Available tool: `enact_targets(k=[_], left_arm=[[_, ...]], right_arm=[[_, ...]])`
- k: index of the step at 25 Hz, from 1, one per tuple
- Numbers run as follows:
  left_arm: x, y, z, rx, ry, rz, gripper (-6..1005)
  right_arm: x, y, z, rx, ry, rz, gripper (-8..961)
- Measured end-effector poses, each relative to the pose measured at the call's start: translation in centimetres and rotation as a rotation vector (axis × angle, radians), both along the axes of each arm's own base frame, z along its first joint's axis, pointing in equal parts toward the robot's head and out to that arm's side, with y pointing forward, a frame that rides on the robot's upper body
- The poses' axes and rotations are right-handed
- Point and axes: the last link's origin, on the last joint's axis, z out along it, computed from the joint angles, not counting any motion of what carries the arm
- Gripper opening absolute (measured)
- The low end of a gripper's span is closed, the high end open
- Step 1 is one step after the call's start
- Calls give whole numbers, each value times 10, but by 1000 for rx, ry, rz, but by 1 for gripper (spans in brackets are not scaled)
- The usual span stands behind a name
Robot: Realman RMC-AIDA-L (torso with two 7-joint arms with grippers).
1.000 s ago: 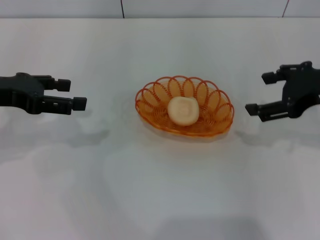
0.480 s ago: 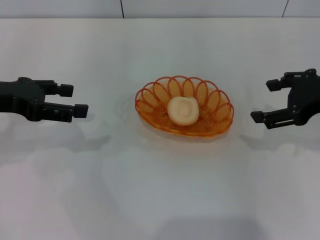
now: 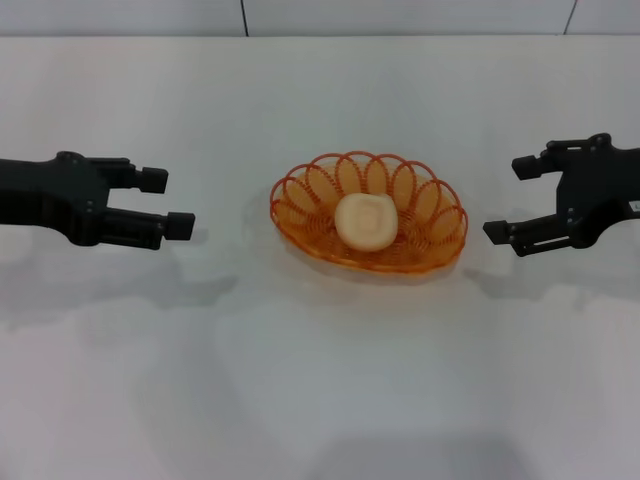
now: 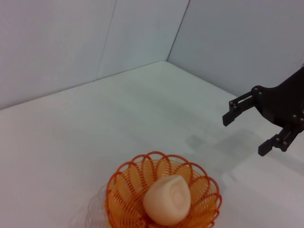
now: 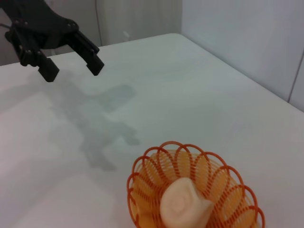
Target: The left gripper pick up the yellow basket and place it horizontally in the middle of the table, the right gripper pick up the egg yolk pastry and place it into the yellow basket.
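The yellow basket [image 3: 430,222] lies flat in the middle of the white table [image 3: 320,380]. The egg yolk pastry [image 3: 366,221] sits inside it. The left gripper [image 3: 167,203] is open and empty, left of the basket and apart from it. The right gripper [image 3: 509,199] is open and empty, just right of the basket's rim, not touching it. The left wrist view shows the basket [image 4: 118,190], the pastry [image 4: 167,200] and the right gripper [image 4: 247,133] beyond them. The right wrist view shows the basket [image 5: 147,175], the pastry [image 5: 185,205] and the left gripper [image 5: 72,66] farther off.
A grey wall with seams runs behind the table's far edge [image 3: 320,36]. Bare white tabletop surrounds the basket on all sides.
Both grippers moved inward toward the basket, the right one after drifting slightly outward; the left one now reaches farther right, the right one farther left. Basket and pastry have not moved.
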Motion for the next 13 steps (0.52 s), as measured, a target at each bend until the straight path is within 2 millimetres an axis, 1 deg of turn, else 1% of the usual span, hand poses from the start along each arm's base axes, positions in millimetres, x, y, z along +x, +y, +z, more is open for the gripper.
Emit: enact_targets(k=[13], left_arm=[[5, 0, -1, -9, -9, -30, 876]], right_arm=[[-2, 4, -6, -27, 0, 13, 857]])
